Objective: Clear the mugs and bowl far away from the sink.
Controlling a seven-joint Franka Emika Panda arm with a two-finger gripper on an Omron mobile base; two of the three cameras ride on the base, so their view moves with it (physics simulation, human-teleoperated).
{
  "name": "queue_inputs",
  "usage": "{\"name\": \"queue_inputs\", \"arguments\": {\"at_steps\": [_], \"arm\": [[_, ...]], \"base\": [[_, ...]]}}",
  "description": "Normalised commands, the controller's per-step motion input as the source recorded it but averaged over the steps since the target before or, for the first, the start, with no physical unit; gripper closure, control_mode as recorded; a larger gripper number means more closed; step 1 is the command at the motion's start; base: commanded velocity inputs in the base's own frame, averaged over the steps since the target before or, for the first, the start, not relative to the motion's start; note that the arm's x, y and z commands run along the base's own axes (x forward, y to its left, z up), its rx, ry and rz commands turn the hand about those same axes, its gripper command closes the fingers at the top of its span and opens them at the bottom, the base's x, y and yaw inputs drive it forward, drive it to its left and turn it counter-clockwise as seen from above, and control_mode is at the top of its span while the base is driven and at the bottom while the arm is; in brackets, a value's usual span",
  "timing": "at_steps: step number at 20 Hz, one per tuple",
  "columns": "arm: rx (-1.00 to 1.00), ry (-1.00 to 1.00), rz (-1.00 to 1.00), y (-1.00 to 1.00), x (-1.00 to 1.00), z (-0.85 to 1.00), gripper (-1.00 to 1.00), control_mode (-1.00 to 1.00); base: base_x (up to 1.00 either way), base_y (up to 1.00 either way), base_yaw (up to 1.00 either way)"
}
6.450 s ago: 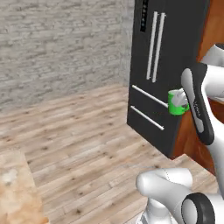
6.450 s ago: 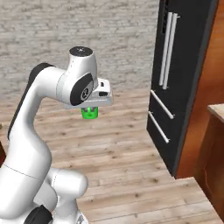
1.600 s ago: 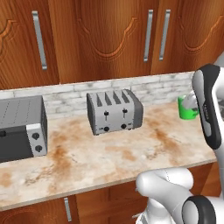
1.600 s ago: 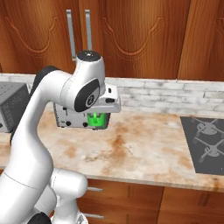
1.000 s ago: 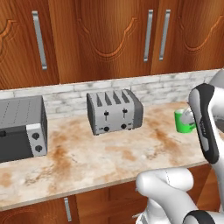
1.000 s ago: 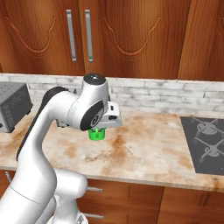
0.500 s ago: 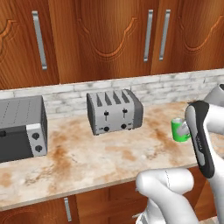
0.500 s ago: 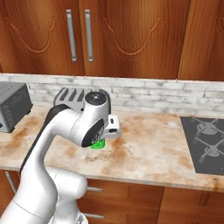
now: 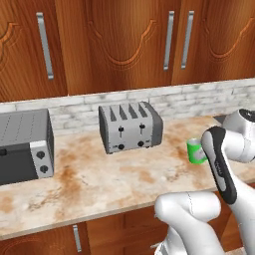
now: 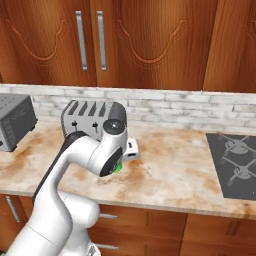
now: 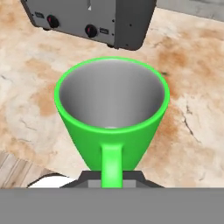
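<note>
Green mug point(image 11: 112, 118) upright over marbled counter point(image 9: 99, 184), near toaster point(image 9: 130, 127).

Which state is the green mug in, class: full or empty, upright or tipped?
Empty and upright. The hand view looks into the green mug and shows bare grey walls down to the bottom; in the left base view it stands rim-up over the counter.

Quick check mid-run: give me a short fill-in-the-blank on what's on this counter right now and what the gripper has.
1. The mug in front of the gripper is bright ____.
2. The toaster shows ____ slots on top.
3. On the counter, the toaster oven stands to the ____ of the toaster in the left base view.
4. The mug's inside is ____.

Missing words: green; four; left; grey
</note>
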Motion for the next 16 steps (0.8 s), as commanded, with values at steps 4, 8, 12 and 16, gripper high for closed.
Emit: {"name": "queue_inputs", "arguments": {"at_steps": [4,8,12,16], "arm": [[0.0,-0.22,0.05,-0.12,0.3,-0.42,1.0,-1.0],[0.0,-0.16,0.03,-0.26,0.21,-0.14,1.0,-1.0],[0.06,0.05,0.0,-0.21,0.39,0.0,1.0,-1.0],[0.08,0.12,0.0,-0.27,0.62,0.0,1.0,-1.0]], "base": [[0.0,0.0,0.0],[0.0,0.0,0.0],[0.0,0.0,0.0],[0.0,0.0,0.0]]}}
